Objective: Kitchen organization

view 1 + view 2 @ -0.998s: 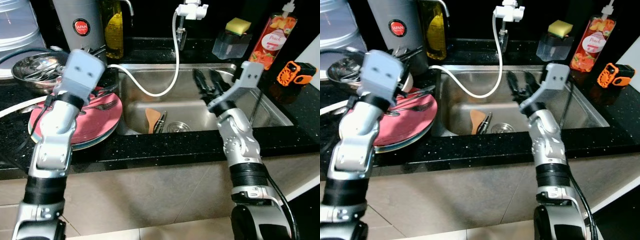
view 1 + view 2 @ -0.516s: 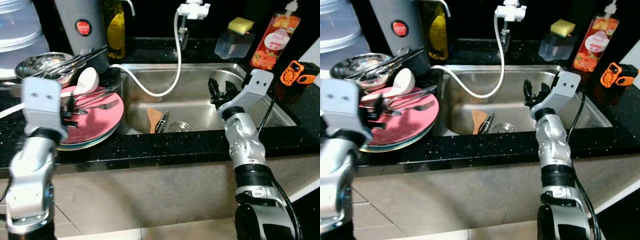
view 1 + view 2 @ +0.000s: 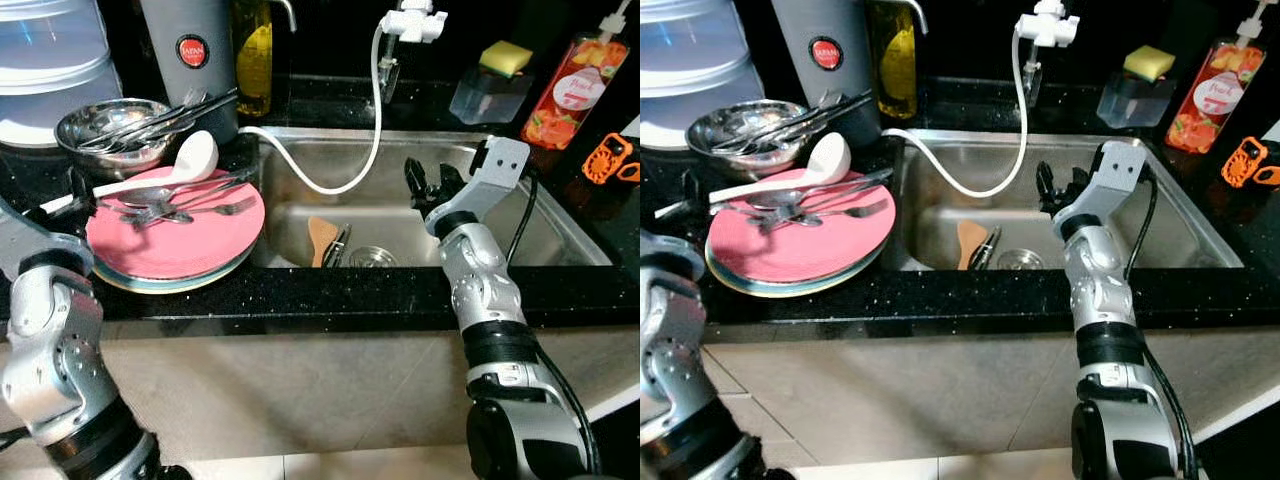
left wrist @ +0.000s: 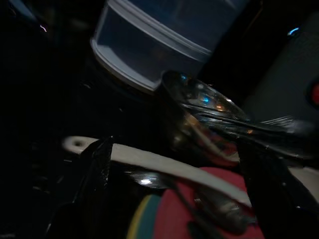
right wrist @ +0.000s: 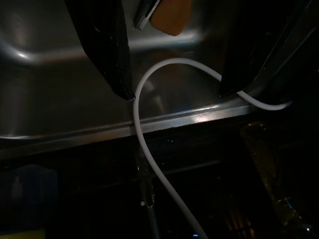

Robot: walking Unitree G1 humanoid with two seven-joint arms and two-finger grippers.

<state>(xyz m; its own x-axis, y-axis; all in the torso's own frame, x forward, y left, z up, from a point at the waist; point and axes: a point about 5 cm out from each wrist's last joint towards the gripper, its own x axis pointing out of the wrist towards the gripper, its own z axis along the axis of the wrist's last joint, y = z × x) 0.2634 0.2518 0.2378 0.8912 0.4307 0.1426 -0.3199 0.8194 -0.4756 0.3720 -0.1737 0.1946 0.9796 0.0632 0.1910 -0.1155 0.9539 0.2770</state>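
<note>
A stack of plates, the top one pink, lies on the black counter left of the steel sink (image 3: 540, 215). Forks, spoons and a white ladle (image 3: 196, 158) rest on the plates. Behind them a steel bowl (image 3: 100, 140) holds more cutlery. A wooden spatula (image 3: 321, 236) and a dark utensil lie in the sink by the drain. My left gripper (image 4: 175, 144) is open, low at the plates' left edge, with the ladle's handle (image 4: 149, 162) lying across between its fingers. My right gripper (image 3: 428, 180) hangs open over the sink's middle, empty.
At the back stand a grey canister (image 3: 192, 50), an oil bottle (image 3: 255, 50), a sponge holder (image 3: 490, 88) and a soap bottle (image 3: 580, 85). A white hose (image 3: 345, 180) from the tap (image 3: 410, 20) loops into the sink. A clear tub (image 3: 50, 70) sits at the far left.
My left arm has dropped from above the plates to the low left, uncovering them. The right gripper stayed open over the sink. The camera shifted slightly.
</note>
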